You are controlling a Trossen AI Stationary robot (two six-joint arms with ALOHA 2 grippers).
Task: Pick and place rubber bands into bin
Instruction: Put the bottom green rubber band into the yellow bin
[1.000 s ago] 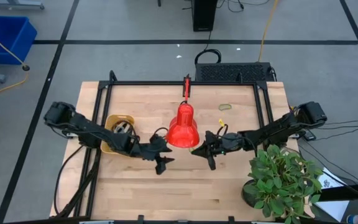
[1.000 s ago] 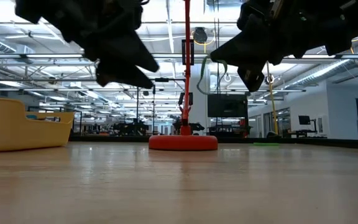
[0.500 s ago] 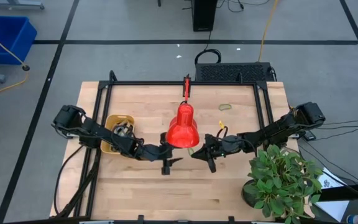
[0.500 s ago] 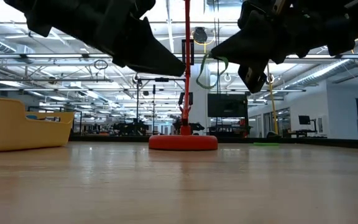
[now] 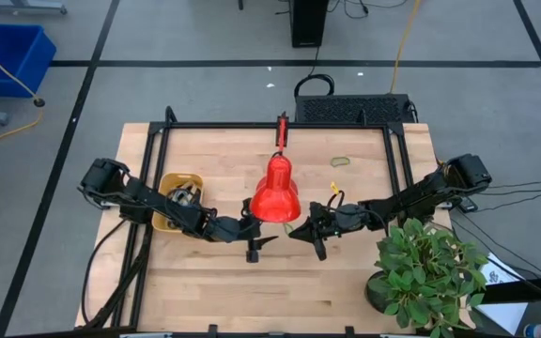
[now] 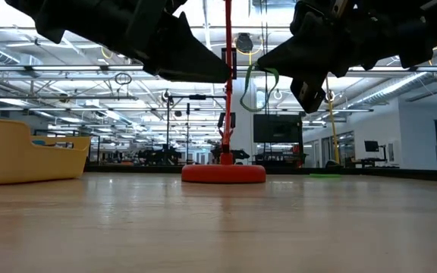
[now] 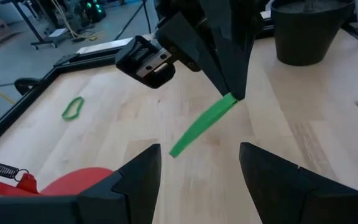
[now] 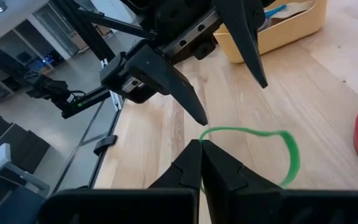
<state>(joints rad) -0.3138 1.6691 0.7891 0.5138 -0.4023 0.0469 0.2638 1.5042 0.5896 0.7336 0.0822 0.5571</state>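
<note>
My right gripper (image 5: pixel 296 230) hovers in front of the red lamp (image 5: pixel 276 192), shut on a green rubber band (image 8: pixel 272 140). The band shows as a flat green strip (image 7: pixel 204 124) in the left wrist view. My left gripper (image 5: pixel 255 248) faces it from the table's left, open; its fingertips (image 7: pixel 143 163) stand on either side just short of the band's free end, and I see no touch. The yellow bin (image 5: pixel 178 199) rests on the table at the left with other things inside. Another green rubber band (image 5: pixel 340 161) lies flat at the far right. My right gripper pinches the green band at one spot of its loop (image 8: pixel 205 133) between its two fingertips. The fingers come nearly level from the table's right. The rest of the loop (image 6: pixel 255 87) hangs slack below the tips, clear of the table.
The lamp's round base (image 6: pixel 224 173) stands just behind both grippers. A potted plant (image 5: pixel 425 272) fills the near right corner. A black frame (image 5: pixel 158 141) runs along the table's edges. Bare wood lies in front of the grippers toward the near edge.
My left gripper has moved a little toward the table's right, up to my right gripper, and has rolled about its own axis while staying open. The green band, still in my right gripper, still hangs in much the same loose loop.
</note>
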